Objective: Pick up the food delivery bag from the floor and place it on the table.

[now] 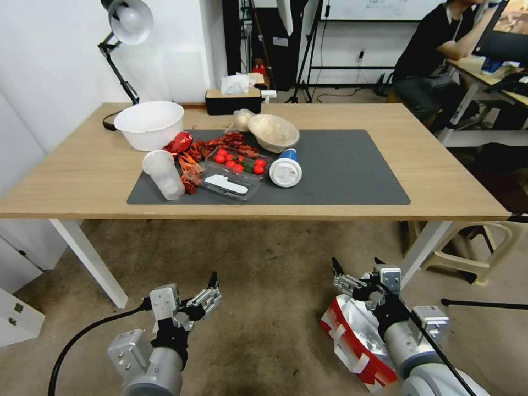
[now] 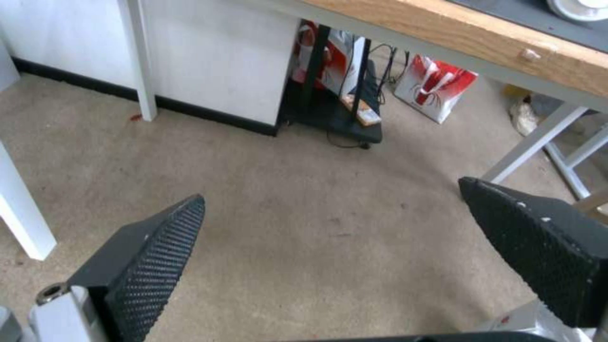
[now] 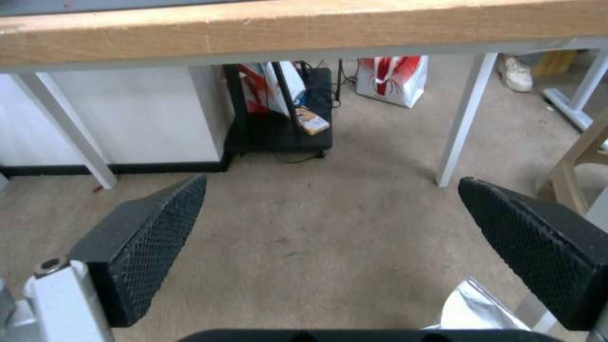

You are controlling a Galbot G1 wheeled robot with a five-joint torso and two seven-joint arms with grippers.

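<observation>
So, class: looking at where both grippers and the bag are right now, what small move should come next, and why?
Probably lower the right gripper toward the food delivery bag. The bag lies on the floor directly under the right arm, its foil-lined mouth at the gripper's edge in the right wrist view. Both grippers are open and empty; the left gripper hovers farther off.

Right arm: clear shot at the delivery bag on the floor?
Probably yes. The right gripper hangs open directly above the food delivery bag, nothing between them; the bag's foil mouth shows by its jaws. The left gripper is off aside.

the floor (image 1: 264, 286) bears the food delivery bag (image 1: 352, 341); the table (image 1: 71, 176) carries a grey mat (image 1: 352, 170).
</observation>
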